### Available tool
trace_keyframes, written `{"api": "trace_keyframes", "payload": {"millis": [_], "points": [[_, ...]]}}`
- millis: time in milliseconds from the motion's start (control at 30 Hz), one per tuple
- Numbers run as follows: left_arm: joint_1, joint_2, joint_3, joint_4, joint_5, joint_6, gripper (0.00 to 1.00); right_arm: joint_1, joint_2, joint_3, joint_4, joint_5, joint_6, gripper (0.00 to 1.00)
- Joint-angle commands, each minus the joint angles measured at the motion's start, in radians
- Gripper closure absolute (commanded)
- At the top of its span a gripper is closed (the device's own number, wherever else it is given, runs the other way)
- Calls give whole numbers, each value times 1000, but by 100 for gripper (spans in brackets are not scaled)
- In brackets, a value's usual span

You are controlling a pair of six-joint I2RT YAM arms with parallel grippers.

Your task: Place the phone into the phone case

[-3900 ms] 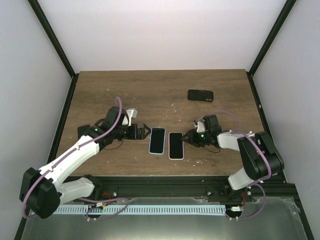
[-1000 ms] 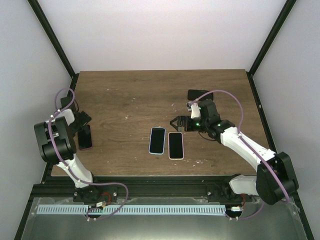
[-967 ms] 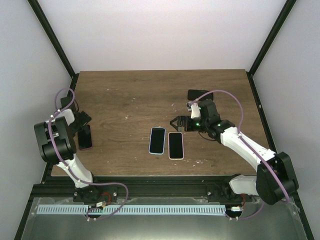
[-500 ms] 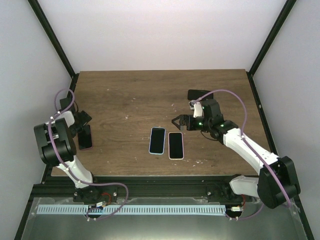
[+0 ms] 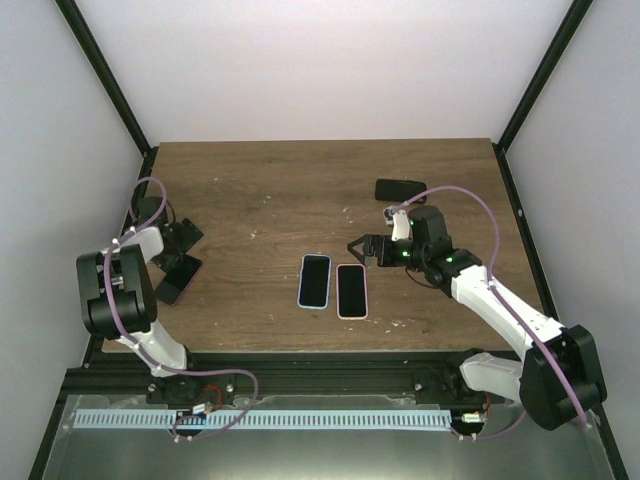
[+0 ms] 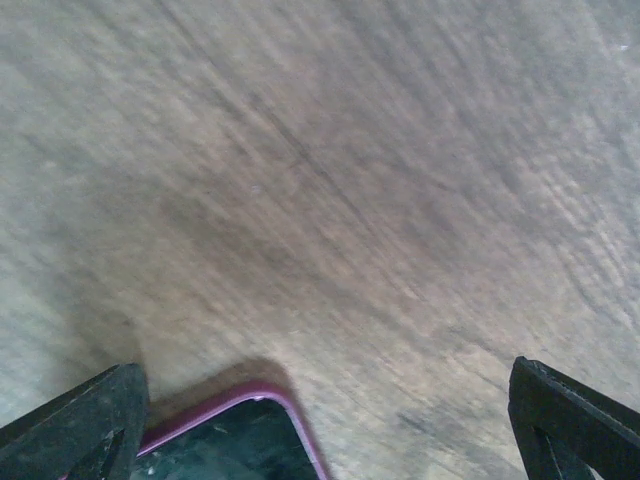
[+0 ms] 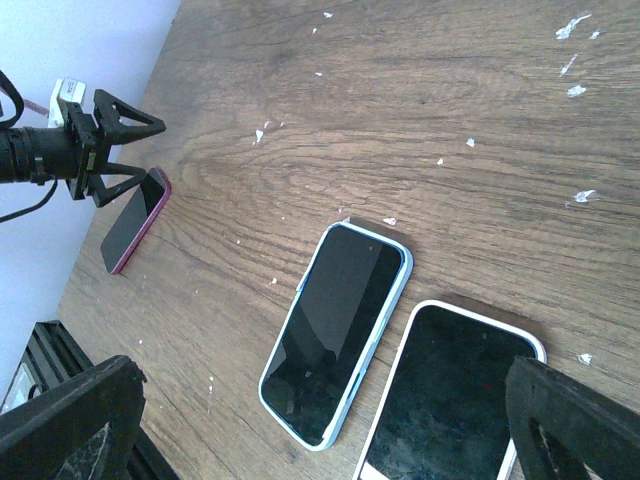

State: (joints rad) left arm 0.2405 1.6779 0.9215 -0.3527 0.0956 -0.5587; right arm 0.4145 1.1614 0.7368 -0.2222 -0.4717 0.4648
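Two phones lie side by side at mid-table, screens up: one in a light-blue case [image 5: 315, 281] [image 7: 335, 335] and one in a white case [image 5: 351, 291] [image 7: 450, 400]. My right gripper [image 5: 357, 250] hovers open just behind the white one, holding nothing. At the left edge lies a dark phone with a magenta rim [image 5: 175, 279] [image 6: 232, 440] [image 7: 135, 220], tilted. My left gripper [image 5: 190, 245] stands open just over its far end, with nothing between its fingers [image 6: 80, 425]. A flat black rectangle [image 5: 400, 189], phone or case I cannot tell, lies at the back right.
The wooden table [image 5: 270, 190] is framed by black posts and white walls on three sides. Small white flecks dot the wood [image 7: 575, 30]. The left arm is folded tight against the table's left edge [image 5: 140, 200].
Since 3.9 s ago both grippers have left the middle phones. In the last second the left gripper swung slightly right, the magenta-rimmed phone turned askew, and the right gripper drifted slightly right.
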Motion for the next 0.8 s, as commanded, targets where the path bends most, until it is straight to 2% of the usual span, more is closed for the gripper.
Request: {"api": "trace_keyframes", "payload": {"millis": [0,167,300,767], "points": [[41,-9,-18,-114,-85,-53,0,-6,-17,-10,32,-19,14,0],[95,-26,-16,-149,-172,-131,0,-6,-21,-2,19,-13,8,0],[91,-22,-14,-142,-102,-170,0,-6,-23,10,10,-9,5,0],[-113,15,-70,-95,0,-268,0,-6,-54,18,-36,15,14,0]]}}
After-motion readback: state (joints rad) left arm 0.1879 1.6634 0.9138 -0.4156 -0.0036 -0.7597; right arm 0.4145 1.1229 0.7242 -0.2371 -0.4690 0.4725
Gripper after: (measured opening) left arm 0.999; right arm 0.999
